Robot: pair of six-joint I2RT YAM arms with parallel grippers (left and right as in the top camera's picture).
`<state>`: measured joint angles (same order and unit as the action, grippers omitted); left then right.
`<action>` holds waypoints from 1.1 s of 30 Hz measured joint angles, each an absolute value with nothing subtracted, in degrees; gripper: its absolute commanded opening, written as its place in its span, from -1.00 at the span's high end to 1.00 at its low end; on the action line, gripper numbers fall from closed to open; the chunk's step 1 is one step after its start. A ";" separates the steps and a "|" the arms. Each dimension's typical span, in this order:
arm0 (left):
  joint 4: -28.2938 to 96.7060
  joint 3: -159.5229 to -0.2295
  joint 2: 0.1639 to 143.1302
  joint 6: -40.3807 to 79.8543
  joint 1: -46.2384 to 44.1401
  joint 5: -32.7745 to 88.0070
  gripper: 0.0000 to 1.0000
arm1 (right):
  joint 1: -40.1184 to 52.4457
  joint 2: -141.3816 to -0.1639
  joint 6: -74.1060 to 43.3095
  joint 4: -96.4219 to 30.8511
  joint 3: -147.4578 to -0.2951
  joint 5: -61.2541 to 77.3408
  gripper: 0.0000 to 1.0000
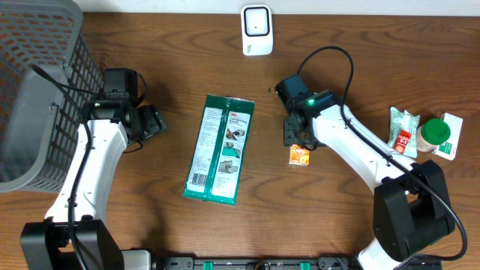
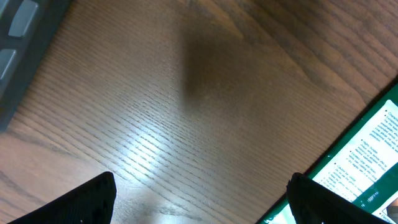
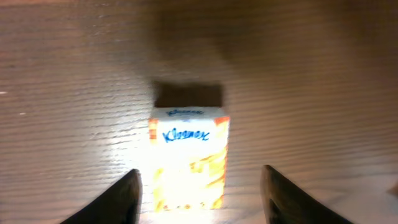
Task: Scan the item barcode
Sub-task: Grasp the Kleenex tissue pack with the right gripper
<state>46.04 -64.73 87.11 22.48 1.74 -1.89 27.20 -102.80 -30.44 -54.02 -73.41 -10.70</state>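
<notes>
A small orange and white Kleenex tissue pack (image 1: 300, 155) lies flat on the wooden table. My right gripper (image 1: 294, 137) hovers right over it. In the right wrist view the pack (image 3: 189, 149) sits between the two dark fingers, and the right gripper (image 3: 200, 186) is open with a gap on each side. A white barcode scanner (image 1: 256, 30) stands at the back edge. A long green wipes pack (image 1: 220, 148) lies mid-table. My left gripper (image 1: 154, 120) is open over bare wood left of it. The left wrist view shows the left gripper (image 2: 202, 186) empty, with the green pack (image 2: 367, 162) at its right.
A grey mesh basket (image 1: 37, 90) fills the back left corner. At the right edge lie a green and white packet (image 1: 403, 131), a green-lidded jar (image 1: 433, 133) and a white box (image 1: 452, 135).
</notes>
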 measured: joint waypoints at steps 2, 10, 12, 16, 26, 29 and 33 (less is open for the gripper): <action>46.02 -64.73 87.11 22.48 1.74 -1.89 -0.78 | 27.22 -102.80 -29.85 -53.91 -73.41 -9.06 0.04; 46.02 -64.73 87.11 22.48 1.74 -1.91 -0.78 | 30.87 -102.80 -29.82 -53.89 -73.38 -8.03 0.17; 46.04 -64.73 87.11 22.48 1.74 -1.89 -0.78 | 32.93 -102.80 -31.33 -53.63 -72.93 -10.37 0.17; 46.04 -64.73 87.11 22.48 1.74 -1.89 -0.78 | 35.81 -102.80 -33.56 -51.88 -70.74 -13.47 0.23; 46.02 -64.73 87.11 22.48 1.74 -1.89 -0.78 | 38.17 -102.80 -35.94 -43.70 -63.02 -21.02 0.30; 46.02 -64.73 87.11 22.48 1.74 -1.89 -0.78 | 38.17 -102.80 -36.29 -41.87 -62.06 -22.65 0.35; 46.02 -64.73 87.11 22.48 1.74 -1.91 -0.78 | 38.17 -102.80 -36.53 -39.62 -61.06 -23.66 0.38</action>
